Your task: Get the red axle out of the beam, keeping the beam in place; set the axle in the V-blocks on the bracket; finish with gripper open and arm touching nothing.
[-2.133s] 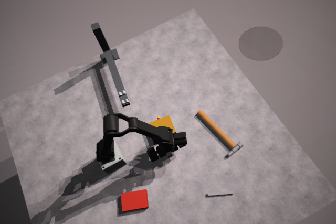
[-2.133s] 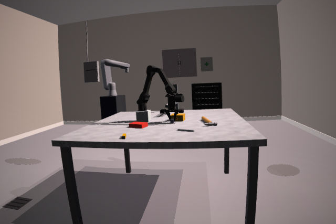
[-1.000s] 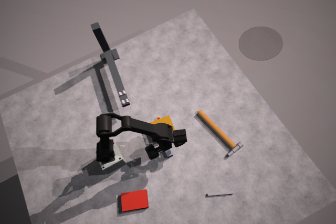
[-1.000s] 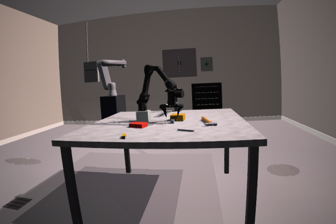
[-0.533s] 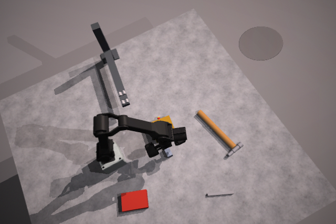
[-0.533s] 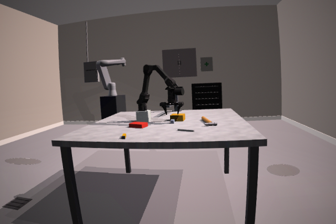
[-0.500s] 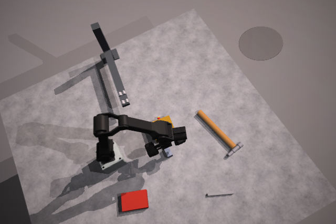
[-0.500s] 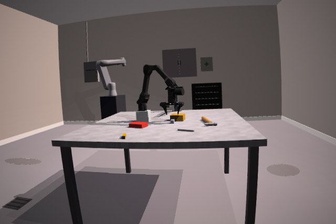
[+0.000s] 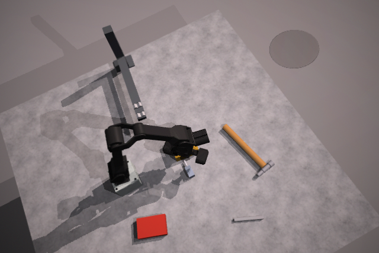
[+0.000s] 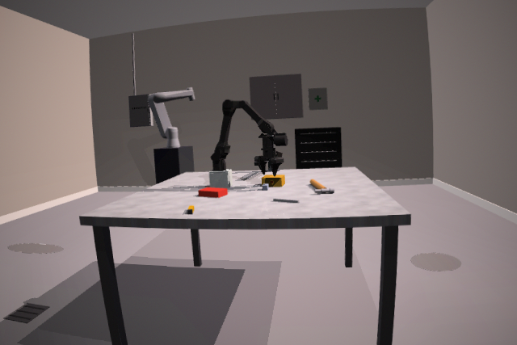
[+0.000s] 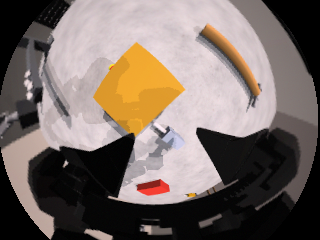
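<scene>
Pincer (image 9: pixel 185 151) (image 10: pixel 269 174) (image 11: pixel 166 134): wide, empty.
Red axle (image 11: pixel 111 67): tip across the beam (image 9: pixel 178 157) (image 10: pixel 279 179) (image 11: pixel 139 90) from it; axis apparently oblique to finger line.

The hammer (image 9: pixel 244 146) (image 10: pixel 319 186) (image 11: pixel 231 57) lies right of the beam (image 9: pixel 177 157) (image 10: pixel 279 181) (image 11: pixel 139 90).
</scene>
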You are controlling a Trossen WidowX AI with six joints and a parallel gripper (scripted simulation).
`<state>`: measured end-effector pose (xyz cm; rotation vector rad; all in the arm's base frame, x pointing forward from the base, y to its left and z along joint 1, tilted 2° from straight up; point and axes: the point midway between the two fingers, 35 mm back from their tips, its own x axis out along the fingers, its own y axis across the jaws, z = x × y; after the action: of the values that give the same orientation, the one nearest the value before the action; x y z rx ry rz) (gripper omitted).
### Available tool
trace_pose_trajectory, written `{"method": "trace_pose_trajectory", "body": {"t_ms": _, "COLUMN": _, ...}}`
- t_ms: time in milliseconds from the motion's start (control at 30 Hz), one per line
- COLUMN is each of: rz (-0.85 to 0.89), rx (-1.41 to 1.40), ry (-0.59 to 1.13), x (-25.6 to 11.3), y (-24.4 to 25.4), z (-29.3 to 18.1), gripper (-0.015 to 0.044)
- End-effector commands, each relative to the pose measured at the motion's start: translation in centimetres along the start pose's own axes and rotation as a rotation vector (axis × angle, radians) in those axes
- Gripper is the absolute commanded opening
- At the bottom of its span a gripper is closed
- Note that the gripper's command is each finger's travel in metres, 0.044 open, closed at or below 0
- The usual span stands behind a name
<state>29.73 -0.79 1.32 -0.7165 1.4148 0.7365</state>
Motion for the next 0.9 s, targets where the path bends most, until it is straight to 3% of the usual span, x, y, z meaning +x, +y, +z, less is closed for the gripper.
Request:
{"method": "trace_pose_trajectory", "body": {"t_ms": 0, "rz": 0.000, "rx": 0.539, "ry": 0.000, "x": 0.0, "y": 1.3, "z": 3.0, "gripper": 0.0440}}
{"method": "trace_pose_trajectory", "body": {"t_ms": 200, "rz": 0.001, "rx": 1.021, "ry": -0.003, "x": -0.1, "y": 2.9, "z": 5.6, "gripper": 0.0440}}
{"method": "trace_pose_trajectory", "body": {"t_ms": 867, "rz": 0.015, "rx": 2.041, "ry": -0.005, "x": -0.4, "y": 8.2, "z": 11.2, "gripper": 0.0440}}
